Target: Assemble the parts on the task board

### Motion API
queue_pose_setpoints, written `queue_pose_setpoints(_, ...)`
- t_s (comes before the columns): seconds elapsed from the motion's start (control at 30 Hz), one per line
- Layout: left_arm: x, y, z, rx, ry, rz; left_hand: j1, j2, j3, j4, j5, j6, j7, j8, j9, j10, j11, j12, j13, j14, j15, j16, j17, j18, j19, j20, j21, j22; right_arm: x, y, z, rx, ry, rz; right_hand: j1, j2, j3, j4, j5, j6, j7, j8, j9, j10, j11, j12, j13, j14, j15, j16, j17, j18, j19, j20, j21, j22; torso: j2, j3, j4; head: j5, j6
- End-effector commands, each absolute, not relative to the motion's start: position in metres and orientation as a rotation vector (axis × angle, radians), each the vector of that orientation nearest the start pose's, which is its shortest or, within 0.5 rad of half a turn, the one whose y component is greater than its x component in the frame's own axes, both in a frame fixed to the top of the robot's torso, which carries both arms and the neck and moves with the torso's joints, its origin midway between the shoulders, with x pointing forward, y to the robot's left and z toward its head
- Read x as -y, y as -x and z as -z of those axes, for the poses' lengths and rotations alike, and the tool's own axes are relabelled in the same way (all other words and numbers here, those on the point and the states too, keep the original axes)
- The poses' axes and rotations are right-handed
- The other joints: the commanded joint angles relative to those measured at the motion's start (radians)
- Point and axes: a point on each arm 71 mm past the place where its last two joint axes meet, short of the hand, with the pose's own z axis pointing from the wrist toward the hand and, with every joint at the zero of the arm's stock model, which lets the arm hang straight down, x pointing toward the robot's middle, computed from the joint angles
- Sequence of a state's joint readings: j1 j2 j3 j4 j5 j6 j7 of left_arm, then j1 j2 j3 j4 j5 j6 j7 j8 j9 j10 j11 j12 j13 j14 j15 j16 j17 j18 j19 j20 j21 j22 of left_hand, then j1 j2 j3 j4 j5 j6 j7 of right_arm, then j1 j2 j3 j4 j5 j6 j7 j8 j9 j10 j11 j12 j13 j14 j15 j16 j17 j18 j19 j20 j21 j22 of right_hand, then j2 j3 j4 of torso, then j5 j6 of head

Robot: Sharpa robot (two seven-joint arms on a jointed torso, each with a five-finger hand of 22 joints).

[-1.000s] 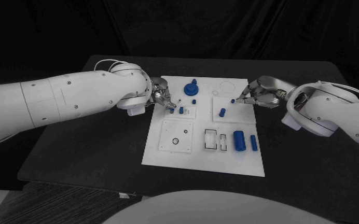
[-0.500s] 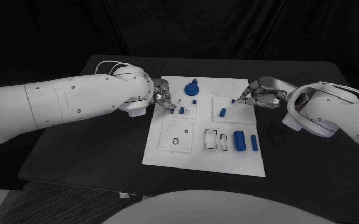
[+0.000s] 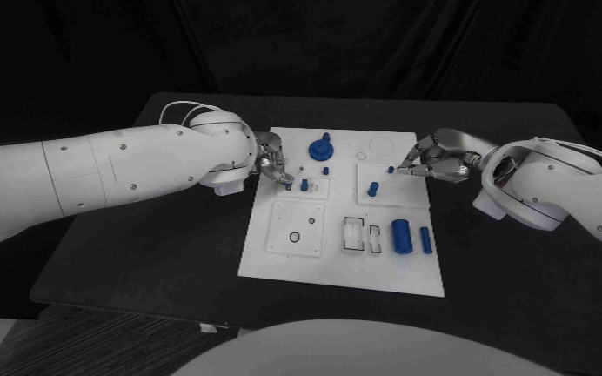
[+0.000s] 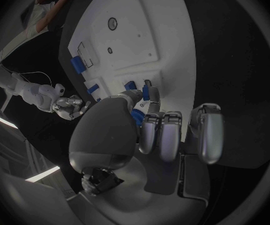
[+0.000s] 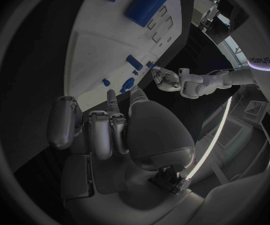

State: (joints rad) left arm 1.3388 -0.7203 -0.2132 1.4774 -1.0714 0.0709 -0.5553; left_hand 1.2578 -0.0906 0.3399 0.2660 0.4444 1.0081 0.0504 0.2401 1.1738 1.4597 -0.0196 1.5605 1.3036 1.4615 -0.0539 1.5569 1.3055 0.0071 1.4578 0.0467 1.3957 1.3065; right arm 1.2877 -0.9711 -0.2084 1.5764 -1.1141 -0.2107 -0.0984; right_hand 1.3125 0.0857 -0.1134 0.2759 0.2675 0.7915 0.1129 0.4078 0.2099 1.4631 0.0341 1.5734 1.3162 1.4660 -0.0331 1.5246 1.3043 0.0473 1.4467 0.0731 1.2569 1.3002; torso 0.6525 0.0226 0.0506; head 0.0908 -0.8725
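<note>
Now the white task board (image 3: pixel 329 258) is seen lying in the middle of the black table (image 3: pixel 150 245), with both hands brought in over its far half. The left hand (image 3: pixel 274 167) is held at the board's left edge, its fingertips (image 4: pixel 152 96) lowered onto a small blue peg (image 3: pixel 304 184) standing in a square recess; whether the peg is actually pinched cannot be told, as the contact is hidden by the fingers. The right hand (image 3: pixel 426 162) is poised at the board's right edge, and a small blue piece (image 3: pixel 391 169) is seen right at its fingertips; a firm grip cannot be confirmed there either. Between the two hands a blue round knob (image 3: pixel 321 147) is found near the far edge, with a tiny blue stud (image 3: pixel 325 170) just before it. An upright blue pin (image 3: pixel 374 189) is seated in the right-hand square. Nearer the robot, a large blue cylinder (image 3: pixel 402 235) and a slimmer blue bar (image 3: pixel 425 239) are laid side by side, beside empty rectangular slots (image 3: pixel 364 235).
</note>
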Motion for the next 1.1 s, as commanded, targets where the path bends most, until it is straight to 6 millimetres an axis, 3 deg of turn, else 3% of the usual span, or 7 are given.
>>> queue_pose_setpoints(0.03,-0.178,-0.486,0.222,-2.319,0.059,0.319,-0.015,0.011,0.083,-0.022,-0.006,0.02,-0.017,0.011,0.037,0.111,-0.008,0.01,0.267,0.109,-0.015,0.014,0.265,0.039,-0.012,-0.003,-0.003,0.203,0.254,-0.463,0.212,-1.949,-0.124,-0.671,0.026,0.013,-0.021,-0.001,0.031,0.0,0.001,0.02,0.011,0.108,0.0,-0.003,0.255,0.086,-0.001,-0.016,0.21,0.026,-0.007,0.0,-0.015,0.169,0.0,0.0,-0.0001,0.0,0.0)
queue_pose_setpoints(1.1,-0.174,-0.484,0.233,-2.325,0.068,0.331,-0.024,0.014,0.086,-0.031,-0.027,0.015,-0.017,0.008,0.039,0.111,-0.008,0.01,0.267,0.109,-0.014,0.014,0.265,0.04,-0.013,-0.002,-0.006,0.202,0.254,-0.463,0.212,-1.941,-0.125,-0.674,0.03,0.014,-0.021,0.0,0.042,0.001,0.001,0.021,0.01,0.108,0.001,-0.003,0.255,0.086,-0.001,-0.016,0.21,0.026,-0.006,0.0,-0.015,0.17,0.0,-0.0001,0.0001,0.0,0.0)
